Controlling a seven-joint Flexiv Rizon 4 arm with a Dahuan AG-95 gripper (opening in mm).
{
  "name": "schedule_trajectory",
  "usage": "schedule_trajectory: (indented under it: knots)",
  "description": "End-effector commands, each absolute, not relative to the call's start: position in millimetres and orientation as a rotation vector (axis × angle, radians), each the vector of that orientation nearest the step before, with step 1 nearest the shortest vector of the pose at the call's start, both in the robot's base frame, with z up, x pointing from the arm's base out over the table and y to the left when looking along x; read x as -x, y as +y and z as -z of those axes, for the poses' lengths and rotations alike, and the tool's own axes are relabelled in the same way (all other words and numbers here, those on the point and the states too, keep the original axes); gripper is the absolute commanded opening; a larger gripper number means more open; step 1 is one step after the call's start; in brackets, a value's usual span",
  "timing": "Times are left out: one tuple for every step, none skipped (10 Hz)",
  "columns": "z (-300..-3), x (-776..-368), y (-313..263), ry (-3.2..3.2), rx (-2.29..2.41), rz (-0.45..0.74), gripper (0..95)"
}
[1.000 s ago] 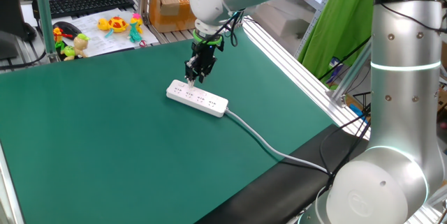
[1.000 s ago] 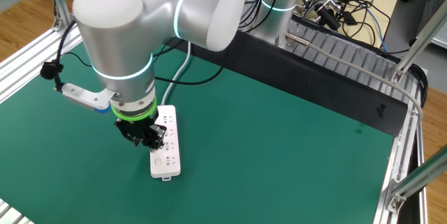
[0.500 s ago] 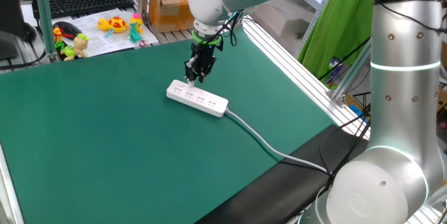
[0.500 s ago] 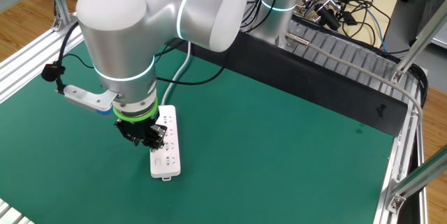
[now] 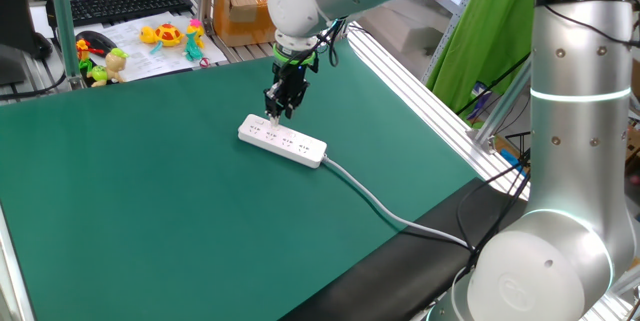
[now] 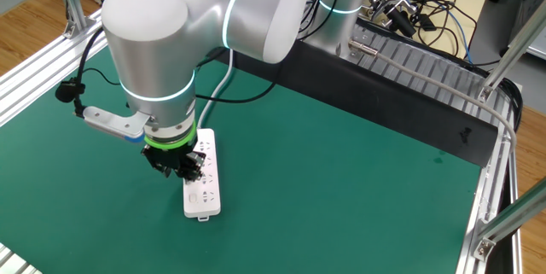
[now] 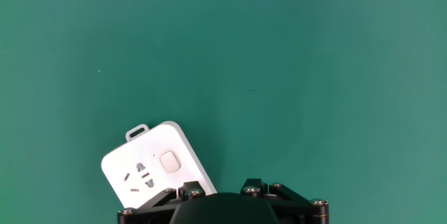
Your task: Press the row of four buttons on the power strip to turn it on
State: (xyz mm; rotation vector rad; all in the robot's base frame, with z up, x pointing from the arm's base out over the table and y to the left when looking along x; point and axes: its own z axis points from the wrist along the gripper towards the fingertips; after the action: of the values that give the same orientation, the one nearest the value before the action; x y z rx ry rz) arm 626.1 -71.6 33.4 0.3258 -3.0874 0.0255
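The white power strip (image 5: 283,141) lies on the green mat, its grey cable (image 5: 380,206) running off toward the near right edge. My gripper (image 5: 275,113) points down over the strip's far end, the one away from the cable, close above its top face (image 6: 205,190). In the hand view that end of the power strip (image 7: 150,175) shows at the lower left with one rounded white button (image 7: 168,161) beside a socket. The other buttons are hidden under the hand's black linkage (image 7: 209,202). My fingertips do not show clearly in the hand view.
Behind the mat are a black keyboard (image 5: 130,3), small toys (image 5: 160,33) on paper and a cardboard box (image 5: 245,6). Aluminium rails (image 5: 420,91) border the mat on the right. The arm's large base (image 5: 560,251) stands at the near right corner.
The arm's upper joints have drifted slightly sideways. The gripper stays over the same end of the power strip.
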Motion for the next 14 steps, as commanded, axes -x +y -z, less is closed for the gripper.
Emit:
schedule_trajectory:
  knots:
    - [-32.2, -626.1, -70.4, -3.087, -0.324, -0.024, 38.0]
    - [-32.0, -625.6, -70.2, -3.086, -0.323, -0.025, 38.0]
    - [-31.2, -624.9, -69.8, -3.084, -0.323, -0.025, 38.0]
    - [-30.3, -622.7, -68.8, -3.084, -0.317, -0.025, 38.0]
    - [-30.0, -620.6, -68.3, -3.085, -0.313, -0.025, 38.0]
    - [-29.6, -618.4, -67.7, -3.086, -0.31, -0.026, 38.0]
    - [-29.2, -617.4, -67.4, -3.086, -0.307, -0.026, 38.0]
    - [-28.7, -617.7, -67.9, -3.085, -0.305, -0.026, 38.0]
    - [-28.1, -618.1, -68.0, -3.086, -0.301, -0.025, 38.0]
    - [-28.0, -618.4, -68.0, -3.087, -0.298, -0.024, 38.0]
    - [-27.9, -618.8, -68.1, -3.087, -0.299, -0.025, 38.0]
    - [-27.8, -619.2, -68.5, -3.087, -0.302, -0.025, 38.0]
    - [-27.4, -619.5, -69.2, -3.086, -0.309, -0.025, 38.0]
    - [-26.4, -619.9, -70.2, -3.086, -0.32, -0.025, 38.0]
